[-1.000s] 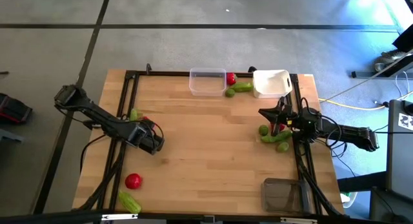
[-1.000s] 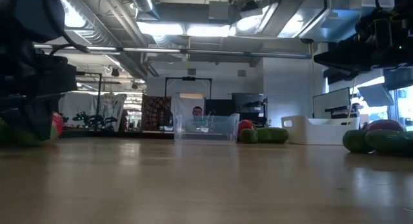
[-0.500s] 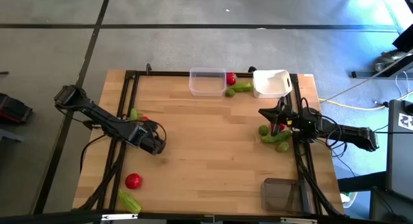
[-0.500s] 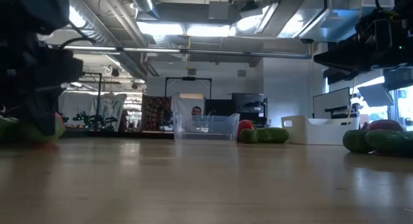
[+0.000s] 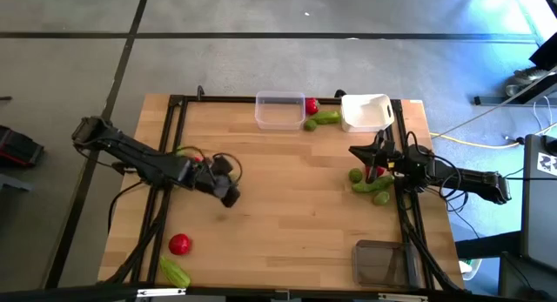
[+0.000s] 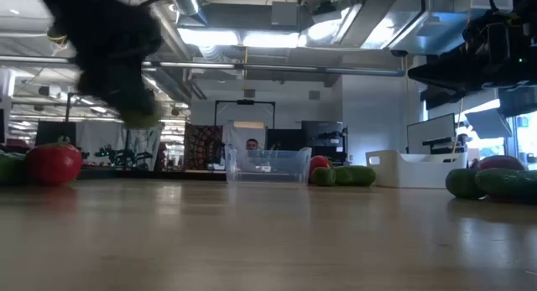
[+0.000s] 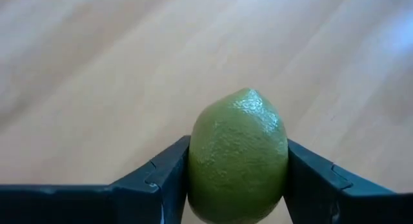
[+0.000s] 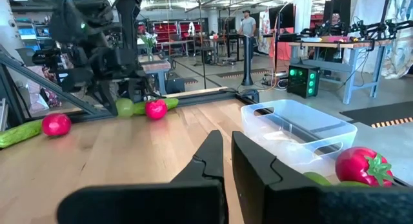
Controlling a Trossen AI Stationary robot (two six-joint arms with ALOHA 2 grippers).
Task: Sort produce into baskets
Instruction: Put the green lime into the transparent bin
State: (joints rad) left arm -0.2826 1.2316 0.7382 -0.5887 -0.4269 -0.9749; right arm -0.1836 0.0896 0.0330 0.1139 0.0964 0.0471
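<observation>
Over the left-centre of the wooden table (image 5: 287,197), my left gripper (image 5: 229,195) pinched a small olive-green fruit (image 7: 237,153) between its two dark fingers (image 7: 161,179), one on each side of its waist. That round fruit, with a slight point on top, hung clear of the boards. From my left gripper, the clear basket (image 5: 280,110) lay toward one o'clock at the far edge, the white basket (image 5: 365,112) farther round toward two o'clock, and the dark grey basket (image 5: 380,262) toward four o'clock at the near right corner. I judged the coming move to depend on which tub took green fruit, something I could not tell from the scene. The fruit was nearly round, so its long axis hardly mattered for the drop.

My right gripper (image 5: 355,151) waited near the table's right edge, pressed together and empty. Just beside it, at five o'clock, lay a cluster of green pieces (image 5: 370,185) with a bit of red. My right arm was nearer to those and to the white basket.

A red piece (image 5: 311,105) and a cucumber (image 5: 326,117) sat between the clear and white baskets. Another red piece (image 5: 179,244) and a cucumber (image 5: 174,271) lay at the near left corner, at seven o'clock from my left gripper.

Pale planks made up the surface, framed by black rails. Beyond it stretched a workshop with ceiling lights, benches and a person (image 6: 252,145) far behind the clear basket.
</observation>
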